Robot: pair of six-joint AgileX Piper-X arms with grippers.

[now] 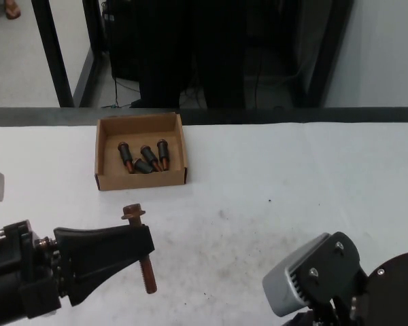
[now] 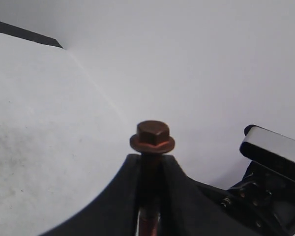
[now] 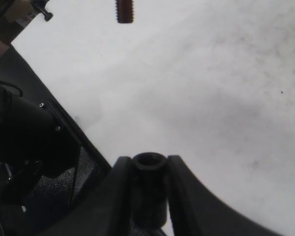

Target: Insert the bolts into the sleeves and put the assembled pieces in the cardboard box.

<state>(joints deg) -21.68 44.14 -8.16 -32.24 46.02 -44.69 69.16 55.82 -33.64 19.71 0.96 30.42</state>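
Clamping a bolt (image 2: 152,138) by the shank in the left claw (image 2: 151,161), head just above the grip; pinched a sleeve (image 3: 149,184) in the right claw (image 3: 150,163), open end showing. Judged both stiff, light, probably slick; best taken mid-body. Counted four finished pieces (image 1: 144,157) in the box (image 1: 141,179), well beyond both claws.

2 black arms (image 1: 13,272), tapered matte-black claw fingers (image 1: 102,248), silver-grey ribbed wrist housing (image 1: 292,282) with small screws (image 1: 313,272)
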